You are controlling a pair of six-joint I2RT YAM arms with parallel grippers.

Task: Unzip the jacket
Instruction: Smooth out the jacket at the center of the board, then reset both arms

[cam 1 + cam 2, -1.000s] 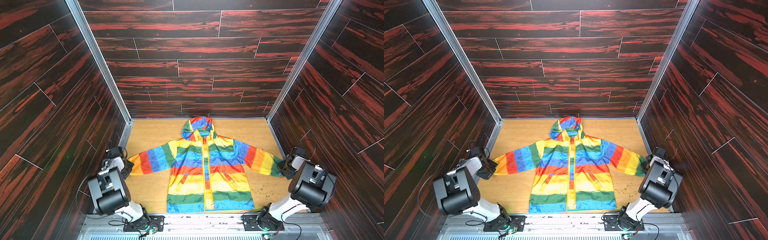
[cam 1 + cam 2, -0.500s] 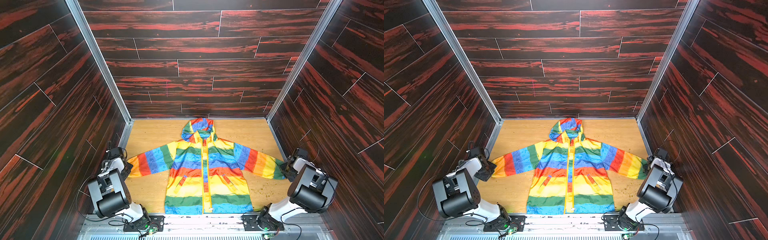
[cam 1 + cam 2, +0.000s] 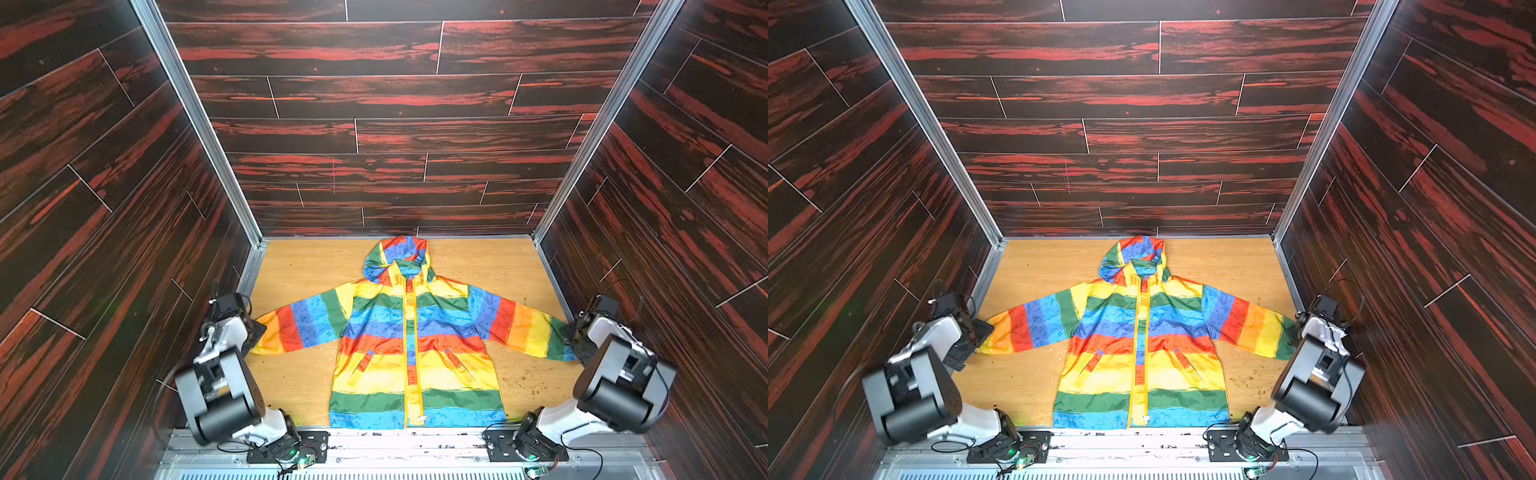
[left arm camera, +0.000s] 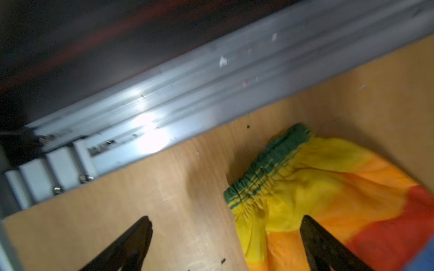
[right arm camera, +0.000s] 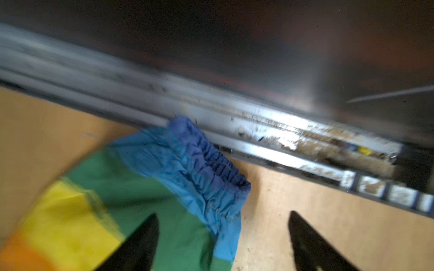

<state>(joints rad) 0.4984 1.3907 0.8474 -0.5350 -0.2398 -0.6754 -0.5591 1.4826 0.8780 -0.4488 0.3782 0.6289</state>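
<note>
The rainbow-striped hooded jacket (image 3: 415, 353) (image 3: 1142, 353) lies flat and face up on the wooden floor, sleeves spread, hem at the front edge. Its yellow zipper (image 3: 414, 332) runs open from collar to hem. My left gripper (image 4: 226, 218) is open; the yellow sleeve end with its green elastic cuff (image 4: 265, 169) lies loose between and beyond the fingers. My right gripper (image 5: 223, 214) is open too, over the other sleeve's green band and blue cuff (image 5: 206, 159). In both top views each gripper (image 3: 254, 332) (image 3: 575, 340) sits at a sleeve end by a side wall.
Dark red wood-pattern walls (image 3: 395, 124) close in the back and both sides. Aluminium rails (image 4: 187, 93) (image 5: 258, 131) run along the floor edges close to both cuffs. Crumbs (image 3: 536, 382) lie on the wood at the front right. Both arm bases stand on the front rail (image 3: 395, 444).
Both grippers were shut on the sleeve cuffs and have opened, letting them go. The jacket slid slightly toward the front edge before that.
</note>
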